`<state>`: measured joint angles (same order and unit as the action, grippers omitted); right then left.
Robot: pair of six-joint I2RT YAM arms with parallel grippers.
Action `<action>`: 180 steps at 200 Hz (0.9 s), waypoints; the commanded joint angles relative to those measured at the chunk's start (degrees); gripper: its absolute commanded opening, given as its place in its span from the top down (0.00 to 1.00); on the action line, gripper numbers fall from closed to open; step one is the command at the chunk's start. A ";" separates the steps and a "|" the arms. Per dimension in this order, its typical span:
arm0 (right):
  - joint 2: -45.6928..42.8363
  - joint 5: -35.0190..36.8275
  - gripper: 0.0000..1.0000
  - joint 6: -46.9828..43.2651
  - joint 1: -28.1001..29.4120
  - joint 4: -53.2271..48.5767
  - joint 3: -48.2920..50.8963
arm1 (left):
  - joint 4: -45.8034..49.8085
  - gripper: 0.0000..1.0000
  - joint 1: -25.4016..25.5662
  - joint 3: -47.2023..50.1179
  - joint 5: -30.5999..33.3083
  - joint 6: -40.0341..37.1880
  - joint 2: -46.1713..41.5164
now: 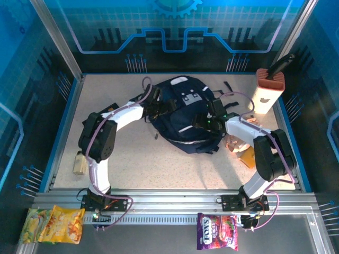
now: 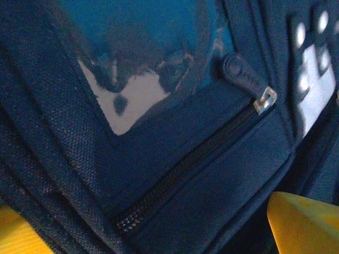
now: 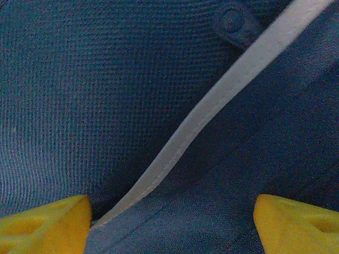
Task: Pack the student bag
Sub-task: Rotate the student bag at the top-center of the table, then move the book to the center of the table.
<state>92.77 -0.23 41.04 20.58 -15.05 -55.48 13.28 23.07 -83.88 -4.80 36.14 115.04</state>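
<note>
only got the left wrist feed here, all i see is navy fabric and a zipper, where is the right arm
Observer: The right tool is down on the right side of the student bag, across from the left tool.
Operator: is it gripping anything
Observer: No. In its own wrist view, its jaws stand open on either side of a white stripe on the fabric.
</note>
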 commanded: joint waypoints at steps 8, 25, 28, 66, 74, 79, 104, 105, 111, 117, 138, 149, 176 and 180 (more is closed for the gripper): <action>-0.31 -2.40 0.19 2.65 0.57 0.80 1.62 | 3.17 0.05 -0.87 -9.02 -4.43 -4.71 4.37; -0.52 -2.42 0.19 2.13 0.46 0.09 -0.71 | 5.51 0.05 -1.90 -10.62 -3.37 -4.98 4.02; -0.63 -2.29 0.19 1.99 0.45 -0.19 -1.17 | 5.83 0.05 -2.09 -10.44 -3.03 -4.99 3.64; -6.55 0.96 0.15 -0.05 0.49 -2.09 -3.48 | 6.80 0.01 -6.39 -0.35 2.17 -5.75 -7.72; -8.12 1.50 0.14 -0.65 0.47 -2.09 -3.24 | 6.74 0.01 -7.73 2.76 3.28 -5.95 -10.44; -9.00 1.69 0.13 -0.99 0.51 -2.02 -3.00 | 6.61 0.01 -8.65 4.92 3.77 -6.04 -12.08; -12.14 1.84 0.12 -2.70 0.52 -2.09 -1.92 | 5.71 0.01 -13.63 15.02 6.02 -6.00 -18.71; -12.25 1.83 0.12 -2.71 0.52 -2.09 -1.87 | 5.71 0.01 -13.82 15.44 6.07 -6.00 -18.98; -12.83 1.58 0.11 -2.80 0.44 -1.99 -1.59 | 5.49 0.01 -15.26 17.56 6.40 -5.61 -19.98; -13.28 1.20 0.11 -2.81 0.51 -1.63 -1.19 | 5.17 0.01 -16.84 19.69 6.46 -5.09 -20.90; -14.28 -0.16 0.11 -2.57 0.49 -0.43 -0.08 | 3.44 0.01 -21.91 26.01 5.94 -3.31 -22.94; -14.53 -0.89 0.11 -2.46 0.49 -0.06 0.15 | 2.66 0.01 -24.16 28.31 6.36 -3.00 -23.45; -14.61 -2.03 0.11 -2.15 0.60 0.41 0.15 | 2.45 0.01 -28.23 30.35 7.26 -4.17 -23.25; -14.57 -2.20 0.12 -2.10 0.60 0.46 0.19 | 2.45 0.01 -28.63 30.29 7.37 -4.54 -22.89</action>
<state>79.13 -0.82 39.51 20.58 -15.42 -55.92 16.88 -3.42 -54.11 1.23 31.99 92.62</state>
